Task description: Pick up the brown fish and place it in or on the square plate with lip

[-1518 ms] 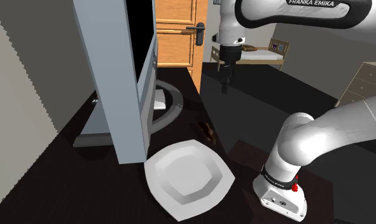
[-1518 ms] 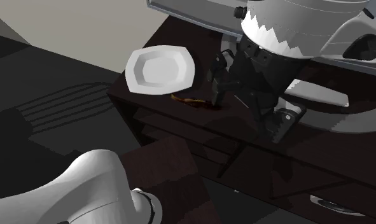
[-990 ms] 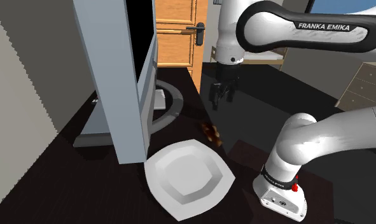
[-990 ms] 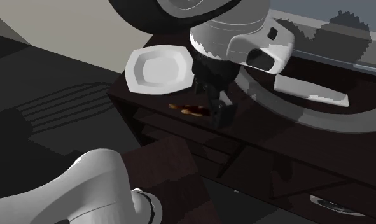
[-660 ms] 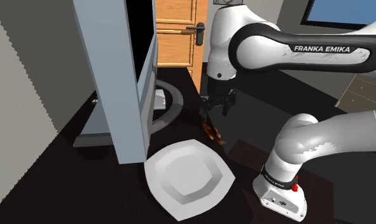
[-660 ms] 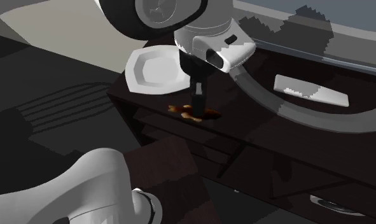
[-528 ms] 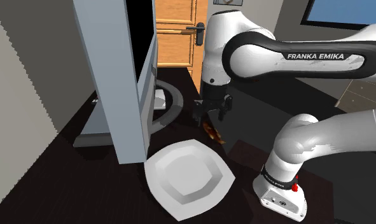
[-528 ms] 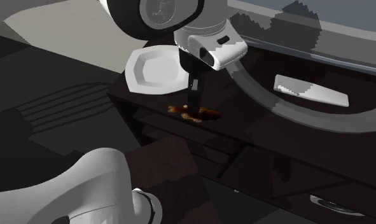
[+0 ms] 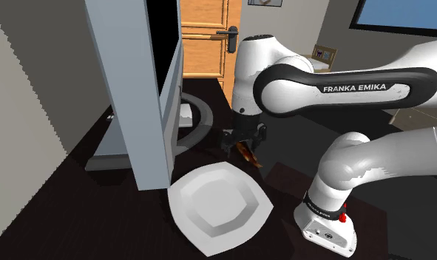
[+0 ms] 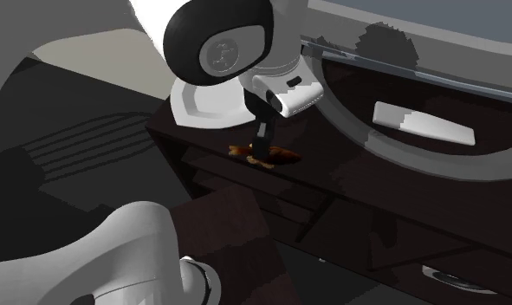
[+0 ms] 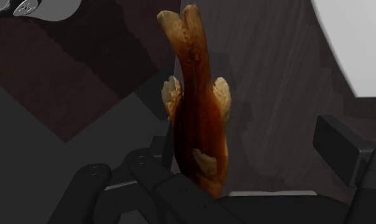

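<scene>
The brown fish (image 9: 247, 154) lies on the dark table (image 9: 83, 207) near the middle of the shoulder view, close to the upper right edge of the white square plate (image 9: 220, 207). The black gripper (image 9: 242, 142) hangs low over the fish with its fingers spread wide. In the wrist view the fish (image 11: 196, 108) is between the two fingers (image 11: 342, 149), and they do not clasp it.

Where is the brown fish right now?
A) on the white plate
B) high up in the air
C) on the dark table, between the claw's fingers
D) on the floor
C: the brown fish lies on the dark table between the fingers of the open claw, beside the white square plate, not on it.
</scene>
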Tool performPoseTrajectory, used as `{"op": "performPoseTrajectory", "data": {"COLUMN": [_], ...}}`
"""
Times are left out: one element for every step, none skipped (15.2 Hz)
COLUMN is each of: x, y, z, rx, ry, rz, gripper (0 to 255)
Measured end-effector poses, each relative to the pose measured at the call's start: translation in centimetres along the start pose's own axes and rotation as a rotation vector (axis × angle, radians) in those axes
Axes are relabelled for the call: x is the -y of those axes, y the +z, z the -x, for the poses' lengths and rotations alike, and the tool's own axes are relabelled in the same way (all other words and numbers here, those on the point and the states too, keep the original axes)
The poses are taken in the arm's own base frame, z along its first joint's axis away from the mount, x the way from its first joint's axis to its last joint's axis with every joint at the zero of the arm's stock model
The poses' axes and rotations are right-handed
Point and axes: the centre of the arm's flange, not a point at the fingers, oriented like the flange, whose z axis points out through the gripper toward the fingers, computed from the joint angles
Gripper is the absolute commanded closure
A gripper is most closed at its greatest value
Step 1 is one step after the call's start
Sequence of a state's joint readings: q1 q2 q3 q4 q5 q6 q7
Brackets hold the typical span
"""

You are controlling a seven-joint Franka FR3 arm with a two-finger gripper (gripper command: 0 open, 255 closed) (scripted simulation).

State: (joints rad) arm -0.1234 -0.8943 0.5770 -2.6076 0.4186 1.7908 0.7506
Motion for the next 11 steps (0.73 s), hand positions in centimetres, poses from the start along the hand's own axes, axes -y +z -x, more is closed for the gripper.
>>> {"op": "performPoseTrajectory", "data": {"x": [0.0, -0.02, -0.02, -0.02, -0.02, -0.02, -0.02, -0.08, -0.24, -0.28, -0.13], "y": [0.19, 0.25, 0.28, 0.29, 0.3, 0.3, 0.3, 0.21, 0.05, -0.11, 0.11], "z": [-0.04, -0.03, -0.03, -0.03, -0.03, -0.03, -0.03, -0.1, -0.25, -0.29, -0.18], "rx": [0.0, 0.0, 0.0, 0.0, 0.0, 0.0, 0.0, -0.006, -0.022, -0.027, -0.016], "ry": [0.0, 0.0, 0.0, 0.0, 0.0, 0.0, 0.0, 0.0, -0.005, -0.006, -0.004], "rz": [0.0, 0.0, 0.0, 0.0, 0.0, 0.0, 0.0, 0.003, 0.017, 0.019, 0.011], "gripper": [0, 0, 0, 0, 0, 0, 255, 255, 255, 255, 255]}}
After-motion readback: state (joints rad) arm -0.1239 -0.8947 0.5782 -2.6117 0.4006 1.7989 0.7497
